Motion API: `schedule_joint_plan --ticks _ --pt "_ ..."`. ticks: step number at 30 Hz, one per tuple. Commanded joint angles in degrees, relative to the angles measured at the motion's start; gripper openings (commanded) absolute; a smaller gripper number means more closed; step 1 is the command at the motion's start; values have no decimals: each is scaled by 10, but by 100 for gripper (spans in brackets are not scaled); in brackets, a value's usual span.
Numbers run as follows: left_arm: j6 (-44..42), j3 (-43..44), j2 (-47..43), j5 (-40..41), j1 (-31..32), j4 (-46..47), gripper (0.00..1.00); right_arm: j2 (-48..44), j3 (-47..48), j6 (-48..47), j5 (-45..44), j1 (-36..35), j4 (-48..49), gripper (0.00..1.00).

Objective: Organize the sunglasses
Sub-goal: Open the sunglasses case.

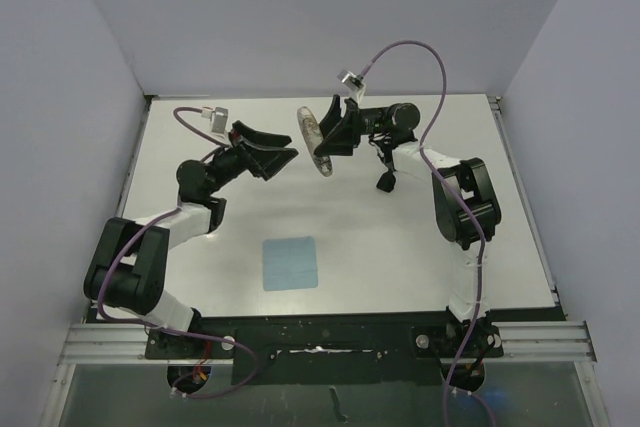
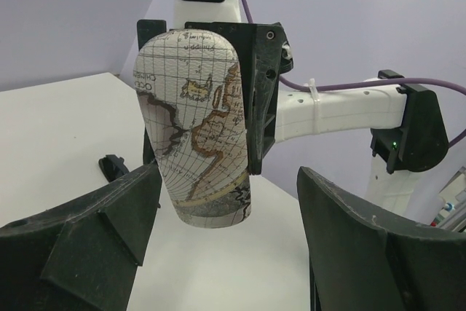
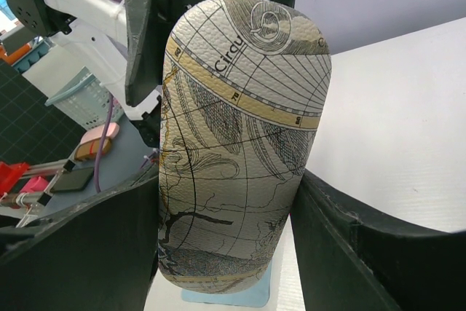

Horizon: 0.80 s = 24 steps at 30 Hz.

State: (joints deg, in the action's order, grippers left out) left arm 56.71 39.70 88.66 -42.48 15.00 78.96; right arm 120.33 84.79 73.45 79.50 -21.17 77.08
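Top external view: a map-printed case (image 1: 314,137) is held off the table (image 1: 420,267) in the right hand (image 1: 322,139), which is clamped across its sides. The case's long axis is tilted steeply, one rounded end down. The left hand (image 1: 275,154) is seen just beside the case, spread wide and empty, its opening turned toward the printed shell.

The sunglasses (image 1: 385,182) are taken to be the small black shape lying on the table on the right arm's side of the case, tucked under that arm's forearm. Seen from the left hand, they lie beyond the case, so the case stands between that hand and them. The right hand is nearer to them but is occupied. Only a dark stub is caught past the case in the left wrist view.

The way the sunglasses' long axis runs, and whether their arms are folded, cannot be made out. The case appears closed, though its seam is not shown. A blue cloth (image 1: 290,263) is laid flat on the near side of the case, well apart from it. It is judged that the case must be opened before the sunglasses can be stowed.
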Motion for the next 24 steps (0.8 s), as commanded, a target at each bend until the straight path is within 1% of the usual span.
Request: schedule_joint_plan --ticks 1,7,9,12,14,24 --pt "-18 40 0 -1 9 -4 75 -53 -3 -44 -29 -6 -26 0" --pt "-22 59 15 5 18 -20 75 -89 -6 -194 -37 -17 -207 0" --pt "-26 62 18 8 19 -30 75 -104 0 -265 -46 -22 -293 0" --pt "-27 63 21 9 19 -36 75 -126 18 -399 -69 -31 -458 0" --pt "-27 63 22 9 18 -36 75 -134 24 -450 -83 -35 -524 0" --pt "-27 73 19 9 18 -47 75 -132 27 -461 -88 -40 -545 0"
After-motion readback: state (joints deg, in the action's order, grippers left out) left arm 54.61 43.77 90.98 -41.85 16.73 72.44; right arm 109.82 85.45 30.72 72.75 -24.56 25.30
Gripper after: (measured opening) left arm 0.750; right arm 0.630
